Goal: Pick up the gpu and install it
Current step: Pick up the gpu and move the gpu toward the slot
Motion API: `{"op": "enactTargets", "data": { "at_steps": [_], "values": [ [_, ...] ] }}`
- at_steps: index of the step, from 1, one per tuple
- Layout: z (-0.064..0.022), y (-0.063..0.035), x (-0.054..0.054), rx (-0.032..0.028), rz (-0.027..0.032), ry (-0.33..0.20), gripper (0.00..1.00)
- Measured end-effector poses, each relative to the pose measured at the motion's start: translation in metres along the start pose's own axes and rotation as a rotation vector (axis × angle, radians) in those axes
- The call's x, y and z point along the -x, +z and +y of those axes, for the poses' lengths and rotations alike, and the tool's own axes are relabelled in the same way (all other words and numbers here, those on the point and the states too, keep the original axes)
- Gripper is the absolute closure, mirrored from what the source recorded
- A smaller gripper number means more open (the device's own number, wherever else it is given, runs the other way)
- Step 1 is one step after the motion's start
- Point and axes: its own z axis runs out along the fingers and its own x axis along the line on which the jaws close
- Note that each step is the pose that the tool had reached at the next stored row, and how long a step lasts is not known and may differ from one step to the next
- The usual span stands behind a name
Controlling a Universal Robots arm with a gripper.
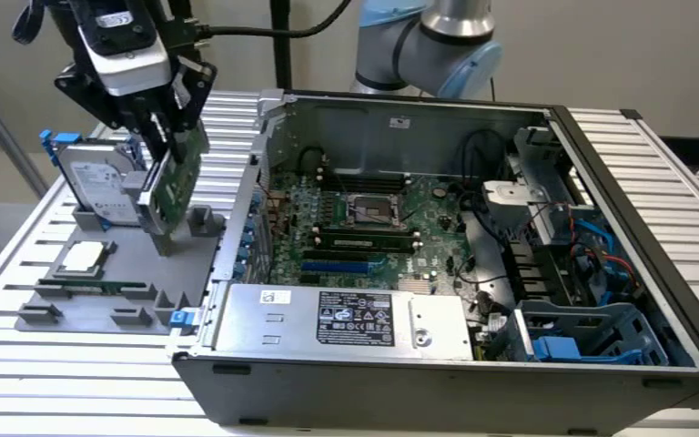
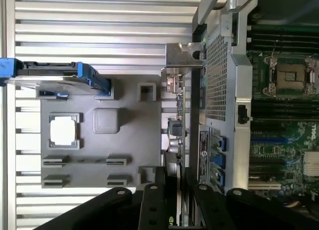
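My gripper (image 1: 167, 144) is shut on the gpu (image 1: 177, 182), pinching its upper edge. The card stands on edge, its green face toward the computer case, over the grey holder tray (image 1: 95, 305) on the exterior view's left. Its lower edge is level with the tray's slotted posts; I cannot tell whether it still touches them. In the wrist view the gpu (image 2: 177, 125) is edge-on between my black fingers (image 2: 152, 200), with its silver end bracket (image 2: 180, 55) at the far end, just beside the case's outer wall (image 2: 219, 80).
An upright silver hard drive with blue rails (image 1: 95, 177) stands in the tray to the left of the card. A square processor (image 1: 86, 257) and a narrow green memory stick (image 1: 88, 285) lie in the tray. The open computer case (image 1: 641, 237) with its motherboard (image 1: 362, 228) is to the exterior view's right.
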Motion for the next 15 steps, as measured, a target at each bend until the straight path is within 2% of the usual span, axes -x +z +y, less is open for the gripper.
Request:
{"op": "enactTargets", "data": {
  "at_steps": [10, 12, 15],
  "values": [
    [-0.0002, -0.0432, 0.046, 0.0000, 0.0056, 0.000, 1.00],
    [-0.0005, -0.0488, 0.055, -0.0001, 0.0067, 0.000, 1.00],
    [-0.0007, -0.0518, 0.069, 0.0000, 0.0068, 0.000, 1.00]
  ]
}}
